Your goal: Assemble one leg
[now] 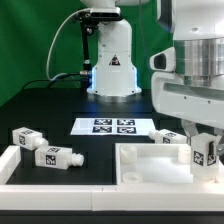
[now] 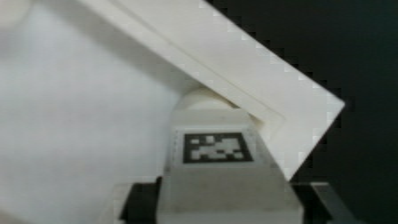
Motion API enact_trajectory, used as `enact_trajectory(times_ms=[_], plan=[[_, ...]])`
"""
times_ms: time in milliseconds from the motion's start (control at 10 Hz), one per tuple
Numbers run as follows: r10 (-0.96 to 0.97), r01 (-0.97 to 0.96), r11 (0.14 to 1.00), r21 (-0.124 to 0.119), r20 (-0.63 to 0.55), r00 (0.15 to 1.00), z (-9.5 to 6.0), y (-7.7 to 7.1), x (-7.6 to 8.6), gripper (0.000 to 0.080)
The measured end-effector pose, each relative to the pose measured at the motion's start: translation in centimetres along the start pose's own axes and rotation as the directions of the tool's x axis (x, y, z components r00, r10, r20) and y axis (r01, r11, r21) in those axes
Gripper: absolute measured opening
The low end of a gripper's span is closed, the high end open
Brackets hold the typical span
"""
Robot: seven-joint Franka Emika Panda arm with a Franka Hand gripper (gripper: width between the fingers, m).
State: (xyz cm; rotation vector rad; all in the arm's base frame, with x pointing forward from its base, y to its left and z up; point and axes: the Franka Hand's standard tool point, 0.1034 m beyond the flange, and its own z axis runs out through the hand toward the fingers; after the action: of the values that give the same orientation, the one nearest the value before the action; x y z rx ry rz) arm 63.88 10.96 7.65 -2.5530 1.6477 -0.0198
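Note:
My gripper (image 1: 203, 158) is shut on a leg (image 1: 204, 154), a small white block with a black-and-white tag, held upright over the near right corner of the large white panel (image 1: 150, 162). In the wrist view the leg (image 2: 217, 148) fills the space between my two dark fingers (image 2: 143, 200), its far end at the panel's corner rim (image 2: 249, 85). Two more legs (image 1: 25, 138) (image 1: 58, 156) lie at the exterior view's left. Another leg (image 1: 165, 136) lies behind the panel.
The marker board (image 1: 112, 126) lies on the black table behind the panel. The robot's base (image 1: 112, 62) stands at the back. A white L-shaped rim (image 1: 30, 180) runs along the front left.

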Motion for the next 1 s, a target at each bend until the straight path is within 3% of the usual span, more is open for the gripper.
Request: enact_trajectory(times_ms=[100,300,600,700,800,900,1000], plan=[[0.161,-0.161,0.987,0.0,-0.002,0.987,0.06,-0.02,-0.11,0.0284],[0.477,-0.477,0.878,0.017,0.017,0.879,0.11,-0.18,-0.06,0.0285],[0.446,-0.447,0.895,0.016,0.017,0.895,0.15,-0.17,-0.11,0.0285],[0.269,-0.269,0.963,0.018,0.005,0.963,0.09,-0.26,-0.15,0.0529],[0.058,-0.058,0.998,0.023,0.0,0.998,-0.09,-0.55,-0.24,0.0529],[-0.177,0.177,0.984,0.024,-0.002,0.984,-0.36,-0.73,0.18,0.0628],[-0.25,0.25,0.968,0.021,-0.002,0.968,-0.39,-0.73,0.2,0.0643]])
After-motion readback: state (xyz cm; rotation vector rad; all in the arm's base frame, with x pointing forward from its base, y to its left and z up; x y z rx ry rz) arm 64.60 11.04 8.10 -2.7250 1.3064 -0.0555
